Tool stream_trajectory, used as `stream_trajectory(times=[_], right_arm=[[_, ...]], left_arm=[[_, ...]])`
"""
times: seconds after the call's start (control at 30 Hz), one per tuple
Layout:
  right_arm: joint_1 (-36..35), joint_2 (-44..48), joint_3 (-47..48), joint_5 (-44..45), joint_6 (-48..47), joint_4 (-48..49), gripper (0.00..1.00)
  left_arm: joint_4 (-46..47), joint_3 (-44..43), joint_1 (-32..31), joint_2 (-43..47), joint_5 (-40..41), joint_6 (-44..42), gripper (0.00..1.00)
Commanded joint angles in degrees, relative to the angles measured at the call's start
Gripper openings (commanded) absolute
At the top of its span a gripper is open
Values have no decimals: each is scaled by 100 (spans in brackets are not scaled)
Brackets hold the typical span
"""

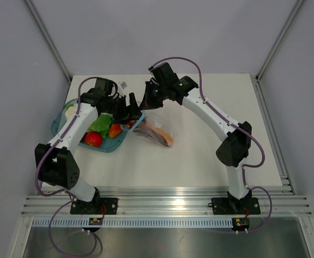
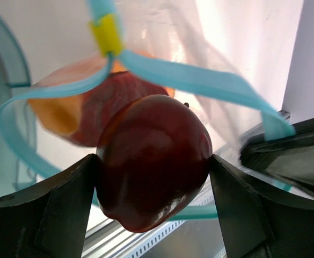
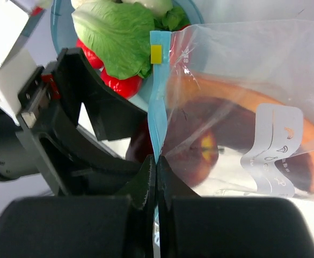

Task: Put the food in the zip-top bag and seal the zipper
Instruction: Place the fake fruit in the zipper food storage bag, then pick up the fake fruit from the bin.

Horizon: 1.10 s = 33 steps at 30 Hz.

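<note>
My left gripper (image 2: 154,164) is wide open around a dark red round food piece (image 2: 154,156), pressed between both fingers. It holds the piece at the open mouth of the zip-top bag (image 3: 253,75), whose teal zipper (image 2: 199,80) loops around it. An orange piece (image 2: 60,110) lies inside the bag. My right gripper (image 3: 157,161) is shut on the zipper (image 3: 158,107) and holds that edge up. From above, the left gripper (image 1: 127,110) and the right gripper (image 1: 148,99) meet at the bag (image 1: 155,131) near the table's middle.
A teal bowl (image 1: 109,148) sits left of the bag under my left arm, holding green lettuce (image 1: 99,124), a red round piece (image 1: 93,139) and an orange piece (image 1: 115,130). Metal rails run along the near table edge.
</note>
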State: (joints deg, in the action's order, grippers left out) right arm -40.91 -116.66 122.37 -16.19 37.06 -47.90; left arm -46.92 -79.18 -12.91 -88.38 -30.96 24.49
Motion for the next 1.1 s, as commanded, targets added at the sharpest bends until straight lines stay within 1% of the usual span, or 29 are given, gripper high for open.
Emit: stream_trajectory(times=[0.0,0.03,0.1,0.23,0.3,0.4,0.43,0.6,0.67,0.7,0.73,0.77,0.8,0.83,0.87,0.9,1.0,1.03,1.07], right_arm=[[-84,170,147,-148,-14,228,0],[-93,179,121,-139,-14,228,0],[-93,223,69,-104,-6,220,0],[-93,302,-37,-25,3,246,0],[-93,319,-64,-8,3,246,0],[-93,363,-99,36,-23,237,0],[-93,372,-125,45,-23,237,0],[-93,442,-239,63,-23,290,0],[-93,460,-266,54,-23,290,0],[-93,460,-283,63,-41,299,0],[-93,469,-283,54,-32,299,0],[-93,486,-301,54,-49,307,0],[-93,504,-327,54,-58,308,0],[-93,521,-336,63,-67,308,0],[-93,530,-354,54,-76,334,0],[-93,574,-423,54,-67,351,0],[-93,627,-485,28,-76,387,0],[-93,627,-494,28,-85,387,0],[-93,636,-494,36,-85,387,0]], left_arm=[[429,-317,-221,-91,-454,135,89],[298,-492,-299,-179,-411,39,94],[79,-607,-318,-206,-332,-67,98],[-370,-818,-292,-22,106,-531,98],[-642,-915,-256,31,178,-673,98],[-792,-863,-55,277,397,-762,85],[-810,-819,103,338,441,-788,78],[-925,-591,657,734,792,-832,59],[-925,-424,877,787,1117,-718,54],[-968,-380,930,813,1362,-631,47],[-995,-283,983,831,1599,-534,45],[-1021,-239,1096,822,2089,-307,46],[-1161,-195,1149,822,2425,-131,50],[-1205,-116,1246,761,2907,19,52],[-1206,-72,1255,752,3068,47,54],[-1136,-2,1264,735,3322,56,60],[-1065,218,1264,586,3728,99,67],[-1057,262,1264,498,3929,169,72],[-1039,384,1264,454,4027,187,74]])
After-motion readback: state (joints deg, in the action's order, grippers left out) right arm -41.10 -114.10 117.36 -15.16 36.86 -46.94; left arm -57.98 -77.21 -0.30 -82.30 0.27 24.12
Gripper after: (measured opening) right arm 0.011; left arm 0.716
